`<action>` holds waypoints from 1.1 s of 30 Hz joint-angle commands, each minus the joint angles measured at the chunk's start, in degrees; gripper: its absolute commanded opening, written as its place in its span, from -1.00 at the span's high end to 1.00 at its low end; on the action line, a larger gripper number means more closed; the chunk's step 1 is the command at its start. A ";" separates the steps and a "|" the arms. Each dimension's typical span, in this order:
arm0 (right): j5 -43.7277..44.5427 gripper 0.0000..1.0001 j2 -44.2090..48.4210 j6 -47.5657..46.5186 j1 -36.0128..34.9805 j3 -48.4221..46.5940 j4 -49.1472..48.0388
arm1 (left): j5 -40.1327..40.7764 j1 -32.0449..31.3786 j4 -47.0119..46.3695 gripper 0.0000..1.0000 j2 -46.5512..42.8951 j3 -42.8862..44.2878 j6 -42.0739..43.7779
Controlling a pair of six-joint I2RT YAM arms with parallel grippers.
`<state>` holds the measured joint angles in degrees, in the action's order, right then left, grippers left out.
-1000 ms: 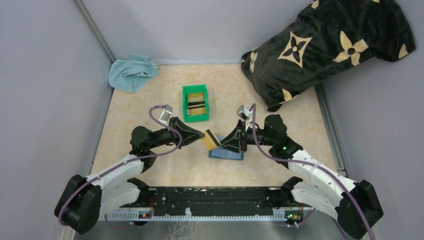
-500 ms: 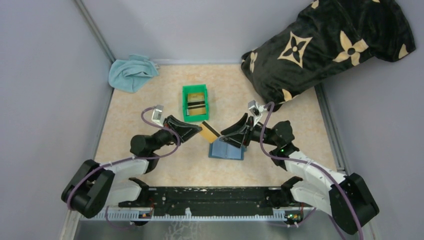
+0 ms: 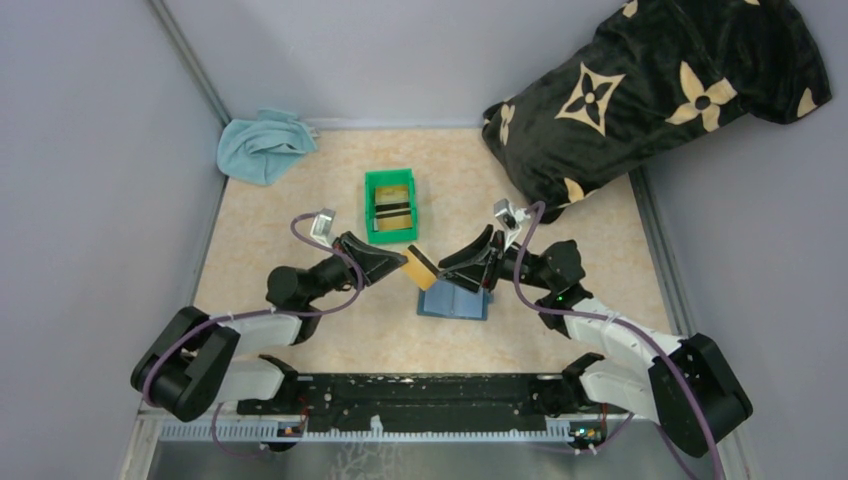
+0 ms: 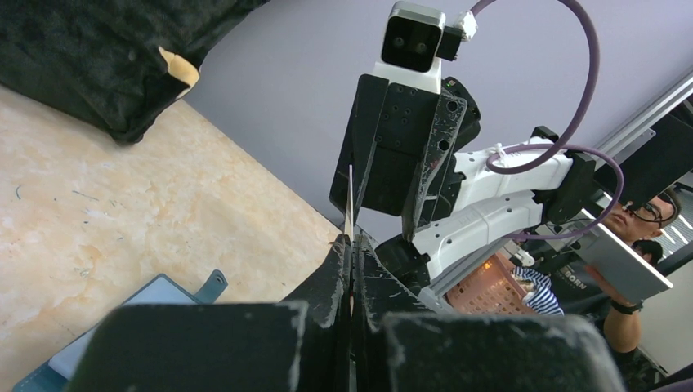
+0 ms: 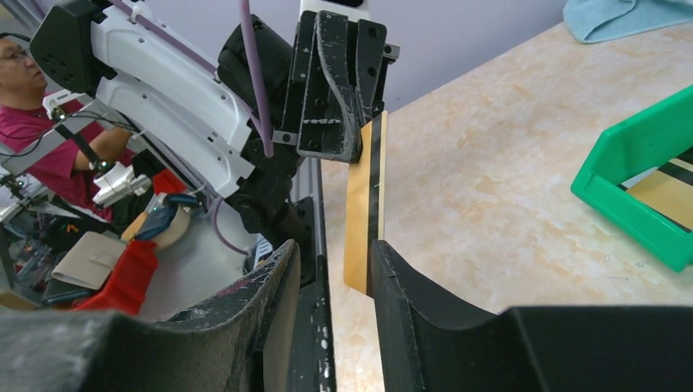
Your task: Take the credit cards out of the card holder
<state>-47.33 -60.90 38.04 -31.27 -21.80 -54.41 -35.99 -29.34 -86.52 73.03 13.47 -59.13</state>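
Left gripper [image 3: 397,268] pinches tan card [image 3: 420,268], long axis toward right gripper [image 3: 447,274] (jaws parted, empty), beside card holder [image 3: 455,304].

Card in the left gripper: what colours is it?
The card is tan-gold with a black stripe; best in right wrist view.

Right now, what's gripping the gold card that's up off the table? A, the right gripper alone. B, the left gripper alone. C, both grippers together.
B: the left gripper is shut on the card, while the right gripper stands open, its fingers spread and not closed on it.
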 commanded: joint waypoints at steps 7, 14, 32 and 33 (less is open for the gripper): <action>4.20 0.24 1.03 -4.05 0.47 -2.06 1.31 | -0.99 0.30 -15.79 1.00 -1.70 -0.56 -1.20; 1.64 0.36 -1.20 -0.31 0.50 -0.96 -4.70 | 0.20 0.30 -14.71 1.00 -2.93 -1.12 -0.47; -1.11 0.54 -6.86 7.76 0.33 1.60 -18.20 | 0.88 0.34 -15.17 1.00 -2.11 1.18 -0.76; -1.02 0.57 -6.69 7.63 0.33 1.72 -17.92 | 0.87 0.31 -15.21 1.00 -2.03 1.27 -0.78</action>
<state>-47.86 -68.64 45.74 -31.27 -20.14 -68.23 -35.79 -29.34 -86.54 71.16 13.21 -59.81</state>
